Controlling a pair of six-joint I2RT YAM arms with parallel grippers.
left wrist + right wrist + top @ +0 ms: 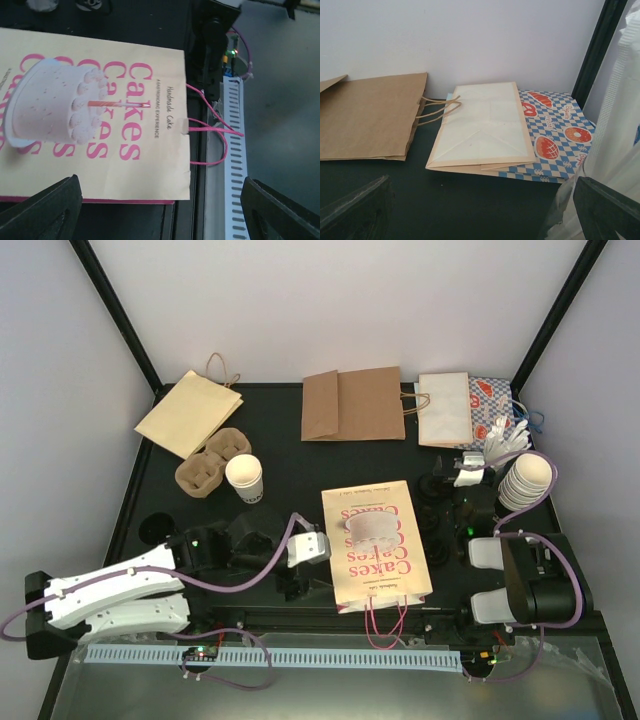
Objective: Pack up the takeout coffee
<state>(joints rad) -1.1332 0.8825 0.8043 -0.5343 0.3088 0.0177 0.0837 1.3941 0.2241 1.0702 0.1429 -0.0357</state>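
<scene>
1. Desk (pixel 290 455): dark surface; only the overhead view takes in all of it.
2. Cake bag (pixel 375 545): lies flat at centre front, pink handles toward the arms. Only the left wrist view makes its small "Handmade Cake" line legible.
3. Brown bag (pixel 370 117) and white bag (pixel 482 125): flat by the far wall. The right wrist view shows the white one lying on a blue checked bag (pixel 555 135) printed with pastries.
4. Left fingers (pixel 45 210): spread wide beside the cake bag's handle end, holding nothing.
5. Right fingers (pixel 360 210): fully apart, empty, facing the far bags.
6. Takeout coffee (pixel 244 478): upright just beside the pulp cup carrier (pixel 212 462), at left rear; seen only from overhead.
</scene>
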